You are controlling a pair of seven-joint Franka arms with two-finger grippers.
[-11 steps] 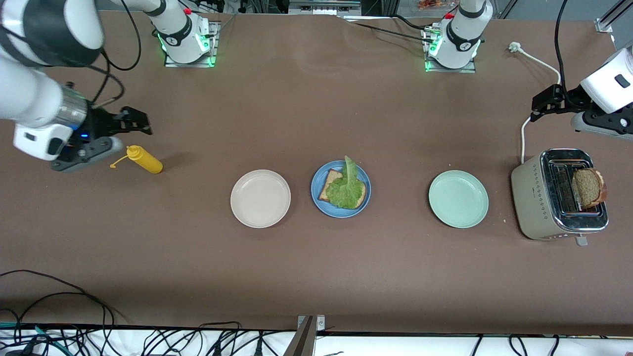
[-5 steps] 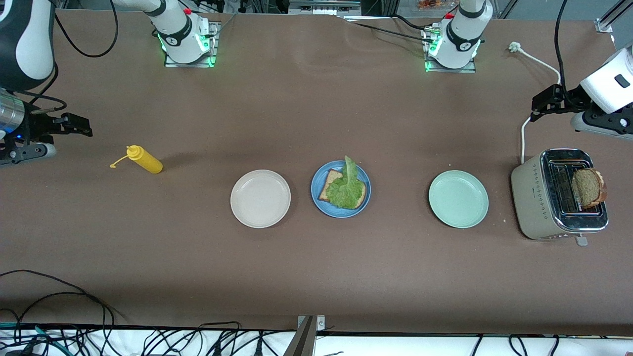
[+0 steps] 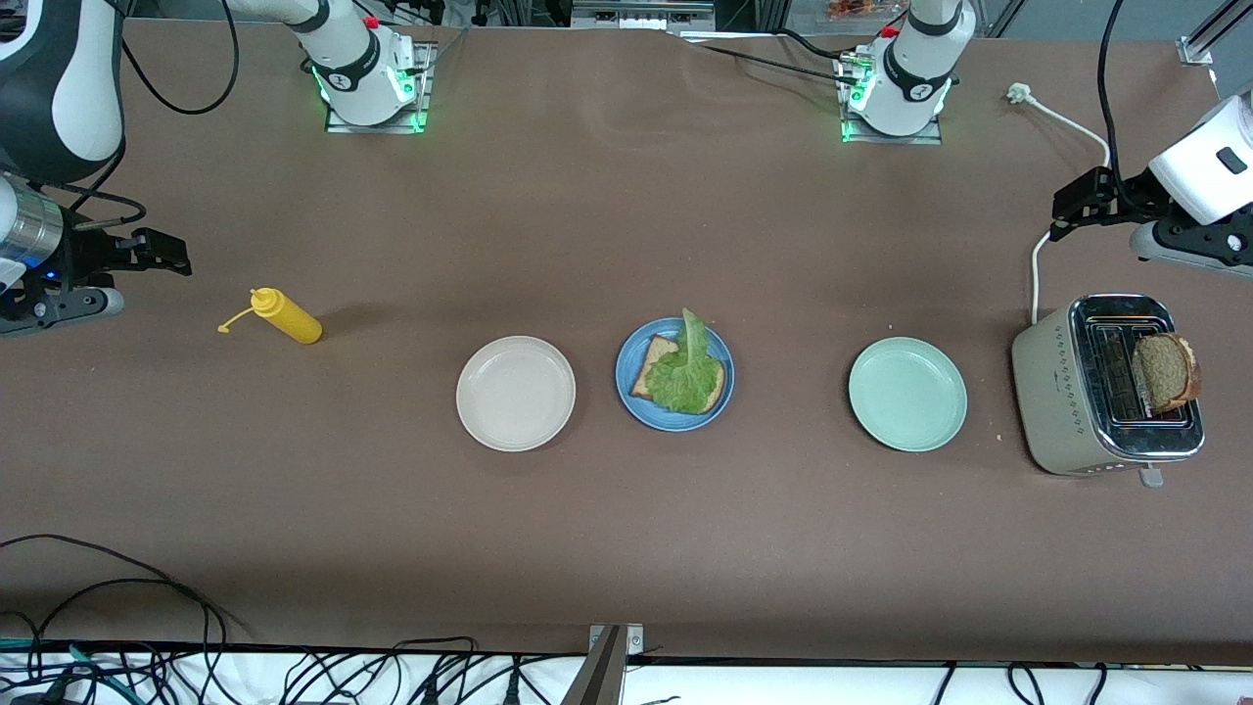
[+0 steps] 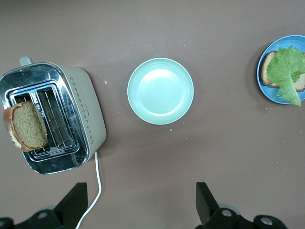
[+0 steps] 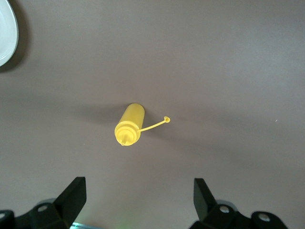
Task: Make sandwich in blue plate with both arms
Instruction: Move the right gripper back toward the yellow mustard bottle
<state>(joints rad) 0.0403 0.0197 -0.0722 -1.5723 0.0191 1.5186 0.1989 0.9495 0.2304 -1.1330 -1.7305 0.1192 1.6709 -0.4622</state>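
Matte brown table [image 3: 587, 548], round blue plate [image 3: 626, 387], ruffled lettuce [image 3: 685, 377]

Blue plate [image 3: 626, 387] mid-table between two other plates, bearing one bread slice [image 3: 651, 369] under ruffled lettuce [image 3: 685, 377].

Brown table [image 3: 626, 548]: plates, toaster [image 3: 1106, 387], bottle [image 3: 287, 316].

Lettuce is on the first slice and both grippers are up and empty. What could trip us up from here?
1. The lettuce leaf overhangs the blue plate's rim with one end curled up; a top slice may sit crooked or slide.
2. The second bread slice leans tilted out of the toaster; the open left gripper may grip it poorly or drop it.
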